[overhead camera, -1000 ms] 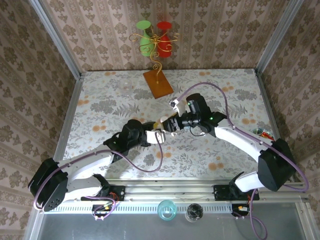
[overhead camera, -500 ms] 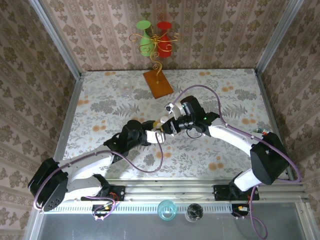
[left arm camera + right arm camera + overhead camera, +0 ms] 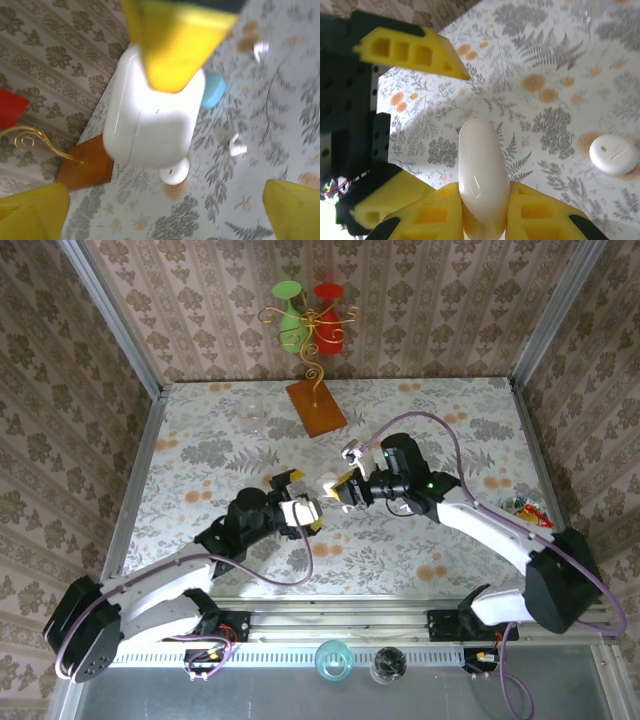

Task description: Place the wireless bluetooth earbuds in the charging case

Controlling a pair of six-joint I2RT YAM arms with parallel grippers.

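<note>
Floral tabletop [image 3: 450, 430], damask walls [image 3: 200, 310]; left jaws wide apart, right jaws clamp white charging case [image 3: 482, 165].

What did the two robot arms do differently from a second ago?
The left pincer let go of the smooth white rounded case, opened wide and stayed close by. The right pincer shut on that case and now grips it alone. The brown wooden board at the back stayed put.

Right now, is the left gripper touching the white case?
Apart. Left wrist view: the left gripper stands open, fingers clear of the white case.
</note>
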